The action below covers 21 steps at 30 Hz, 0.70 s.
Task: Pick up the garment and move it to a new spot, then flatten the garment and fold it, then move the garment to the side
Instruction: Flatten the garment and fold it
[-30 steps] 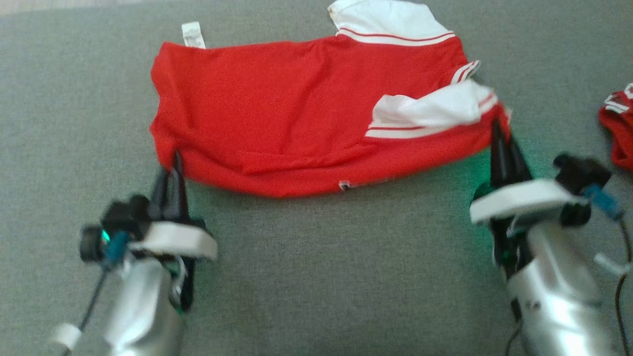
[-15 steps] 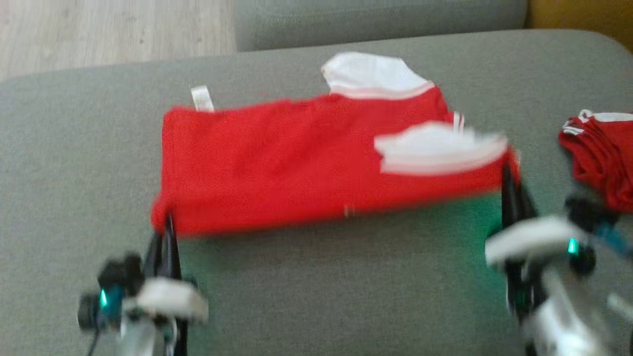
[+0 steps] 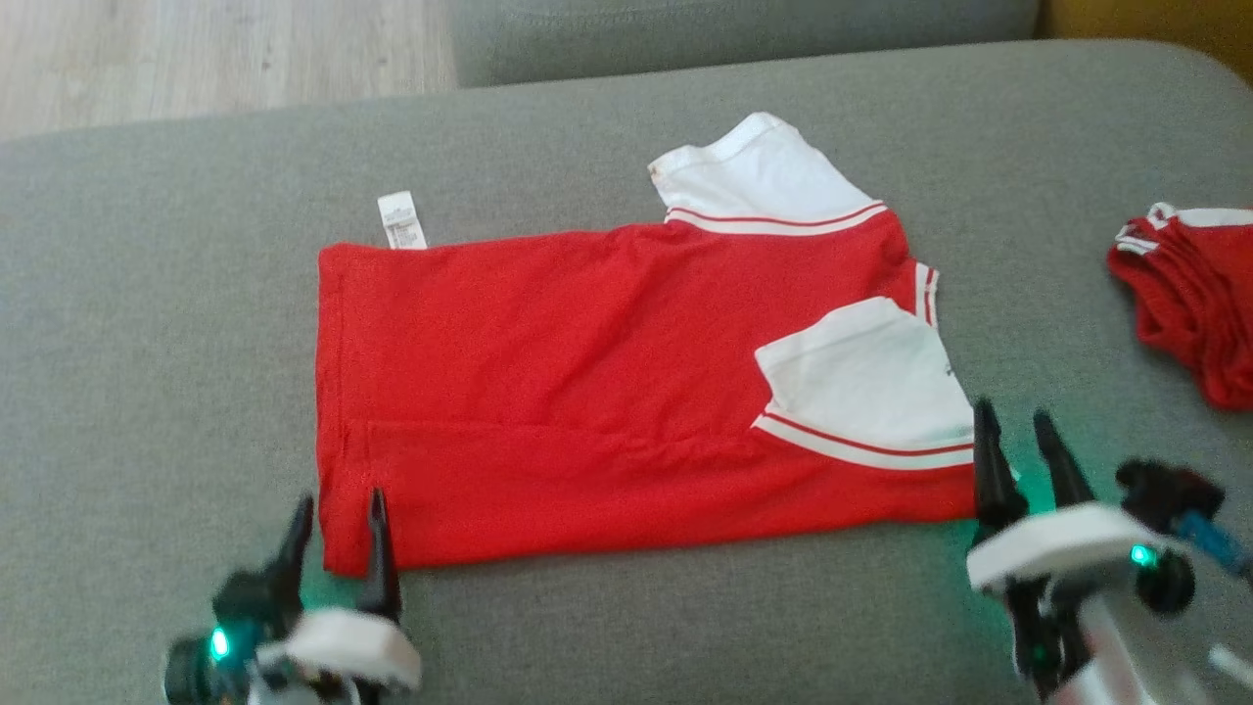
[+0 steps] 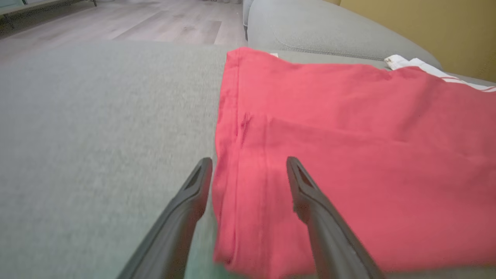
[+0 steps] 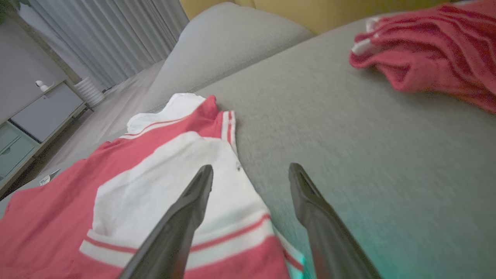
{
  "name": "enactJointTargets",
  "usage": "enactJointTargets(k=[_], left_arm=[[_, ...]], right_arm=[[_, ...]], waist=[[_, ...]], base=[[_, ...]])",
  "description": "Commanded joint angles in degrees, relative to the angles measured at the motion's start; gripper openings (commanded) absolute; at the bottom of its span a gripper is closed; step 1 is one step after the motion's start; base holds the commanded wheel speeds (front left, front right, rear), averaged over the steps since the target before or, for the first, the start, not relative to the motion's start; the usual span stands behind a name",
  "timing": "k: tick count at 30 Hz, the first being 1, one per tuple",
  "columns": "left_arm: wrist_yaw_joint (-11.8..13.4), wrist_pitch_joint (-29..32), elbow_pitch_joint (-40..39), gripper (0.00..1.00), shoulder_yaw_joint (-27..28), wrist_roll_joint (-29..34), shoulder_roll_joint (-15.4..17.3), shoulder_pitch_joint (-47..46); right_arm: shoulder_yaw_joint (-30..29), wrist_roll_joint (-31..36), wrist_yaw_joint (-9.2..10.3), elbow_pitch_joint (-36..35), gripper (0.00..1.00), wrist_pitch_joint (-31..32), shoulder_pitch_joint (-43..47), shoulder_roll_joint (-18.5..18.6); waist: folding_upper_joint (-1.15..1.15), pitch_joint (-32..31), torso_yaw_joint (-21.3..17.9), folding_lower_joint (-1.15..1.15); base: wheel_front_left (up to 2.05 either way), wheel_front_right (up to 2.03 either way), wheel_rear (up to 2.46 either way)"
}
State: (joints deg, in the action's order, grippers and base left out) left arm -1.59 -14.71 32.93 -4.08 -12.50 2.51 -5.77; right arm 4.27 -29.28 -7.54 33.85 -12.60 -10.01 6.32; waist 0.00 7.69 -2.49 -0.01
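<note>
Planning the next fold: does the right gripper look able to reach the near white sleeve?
Probably yes: the right gripper stands open beside the white sleeve, nothing lying between them.

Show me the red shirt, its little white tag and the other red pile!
red shirt (image 3: 548, 392), head view, middle of its body
white tag (image 3: 401, 220), head view, its centre
red pile (image 3: 1194, 313), head view, its red folds
</note>
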Motion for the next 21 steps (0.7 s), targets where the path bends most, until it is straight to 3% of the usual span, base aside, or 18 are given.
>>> enactJointTargets(k=[1,7,12,16,21], left_arm=[[-0.4,-0.3,-1.1,1.0,1.4,0.8,2.0,-5.5],[-4.9,8.6,1.4,1.0,-2.1,1.7,9.3,-21.8],[-5.8,16.0,2.7,1.0,-4.9,-1.7,13.2,-31.7],[-5.9,21.0,4.1,1.0,-10.7,-7.3,16.3,-37.7],[-5.9,22.5,6.4,1.0,-15.3,-13.0,19.0,-40.7]], right_arm=[[1.2,1.8,0.05,-2.5,1.0,-0.4,-4.4,1.0],[3.5,5.6,0.05,-4.5,1.0,2.6,-12.5,1.9],[6.1,6.8,0.05,-4.5,1.0,4.8,-18.2,2.3],[9.6,7.8,0.05,-3.6,1.0,6.2,-23.8,2.9],[12.1,7.6,0.05,-2.5,1.0,6.0,-28.5,3.0]], waist=[[0.0,1.3,0.4,0.01],[0.0,6.0,1.2,0.01],[0.0,10.0,1.1,0.01],[0.0,13.0,1.0,0.01],[0.0,15.5,0.8,0.01]], base=[[0.0,0.0,0.0],[0.0,0.0,0.0],[0.0,0.0,0.0],[0.0,0.0,0.0],[0.0,0.0,0.0]])
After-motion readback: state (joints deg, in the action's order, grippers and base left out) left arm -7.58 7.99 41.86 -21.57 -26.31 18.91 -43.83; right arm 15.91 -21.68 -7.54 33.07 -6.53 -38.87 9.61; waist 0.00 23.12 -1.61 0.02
